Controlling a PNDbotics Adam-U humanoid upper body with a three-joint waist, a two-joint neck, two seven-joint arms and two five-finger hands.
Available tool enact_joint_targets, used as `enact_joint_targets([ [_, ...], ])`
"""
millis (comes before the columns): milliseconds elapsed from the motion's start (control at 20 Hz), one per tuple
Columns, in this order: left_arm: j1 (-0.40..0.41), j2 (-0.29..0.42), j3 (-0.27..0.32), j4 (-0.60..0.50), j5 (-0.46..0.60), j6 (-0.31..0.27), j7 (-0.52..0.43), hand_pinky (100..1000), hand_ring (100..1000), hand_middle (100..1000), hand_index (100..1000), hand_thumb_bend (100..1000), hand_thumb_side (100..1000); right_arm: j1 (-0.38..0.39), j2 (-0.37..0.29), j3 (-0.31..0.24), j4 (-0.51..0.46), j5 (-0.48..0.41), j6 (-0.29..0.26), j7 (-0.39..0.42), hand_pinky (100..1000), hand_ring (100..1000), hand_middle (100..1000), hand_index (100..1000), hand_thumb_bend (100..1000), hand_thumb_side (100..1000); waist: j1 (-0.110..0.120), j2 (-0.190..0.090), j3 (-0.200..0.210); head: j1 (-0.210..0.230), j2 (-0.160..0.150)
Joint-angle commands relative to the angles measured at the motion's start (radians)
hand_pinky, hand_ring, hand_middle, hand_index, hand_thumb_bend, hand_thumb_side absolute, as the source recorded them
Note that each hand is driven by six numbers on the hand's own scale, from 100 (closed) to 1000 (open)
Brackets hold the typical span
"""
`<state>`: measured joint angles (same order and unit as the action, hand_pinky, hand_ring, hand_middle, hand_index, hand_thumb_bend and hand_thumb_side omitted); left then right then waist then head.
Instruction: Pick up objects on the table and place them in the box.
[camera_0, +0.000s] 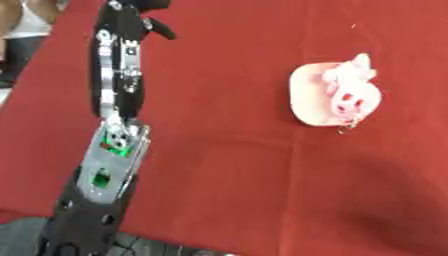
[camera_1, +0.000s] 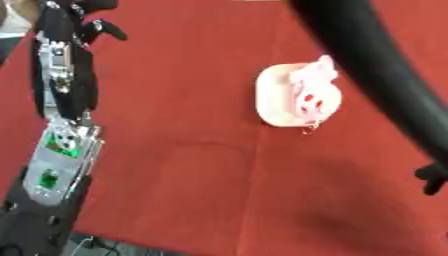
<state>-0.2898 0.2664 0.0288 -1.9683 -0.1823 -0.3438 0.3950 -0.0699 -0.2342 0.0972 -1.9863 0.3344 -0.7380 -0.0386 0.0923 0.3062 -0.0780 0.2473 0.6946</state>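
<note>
A pale pink rounded piece with a pink and white toy-like thing (camera_0: 348, 92) on its right side lies on the red tablecloth (camera_0: 227, 165), right of the middle. My left arm runs from the lower left up to the top left, where my left hand (camera_0: 140, 17) is partly cut off by the picture's top edge, well left of the pink thing. In the right eye view my right arm (camera_1: 385, 70) crosses from the top to the right edge, passing just to the right of the pink thing. A small black part of the right hand (camera_1: 430, 179) shows there. No box is in view.
The cloth's near edge (camera_0: 210, 246) runs along the bottom, with grey floor and cables below it. The table's left edge (camera_0: 22, 82) slants along the left side. Bare red cloth lies between the left arm and the pink thing.
</note>
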Motion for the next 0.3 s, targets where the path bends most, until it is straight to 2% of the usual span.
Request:
enact_joint_targets([
  [50, -0.001, 0.001, -0.002, -0.017, 0.012, -0.001, -0.007, 403, 676, 709, 768, 100, 892, -0.003, -0.02, -0.003, -0.014, -0.007, -0.002, -0.006, 274, 502, 773, 844, 100, 688, -0.004, -0.024, -0.002, 0.007, -0.028],
  [300, 0.009, -0.004, -0.002, -0.012, 0.017, 0.002, -0.009, 395, 670, 706, 765, 100, 896, -0.006, -0.024, 0.002, -0.014, -0.011, -0.002, 0.002, 271, 499, 772, 845, 100, 688, 0.001, -0.021, -0.009, -0.036, -0.063],
])
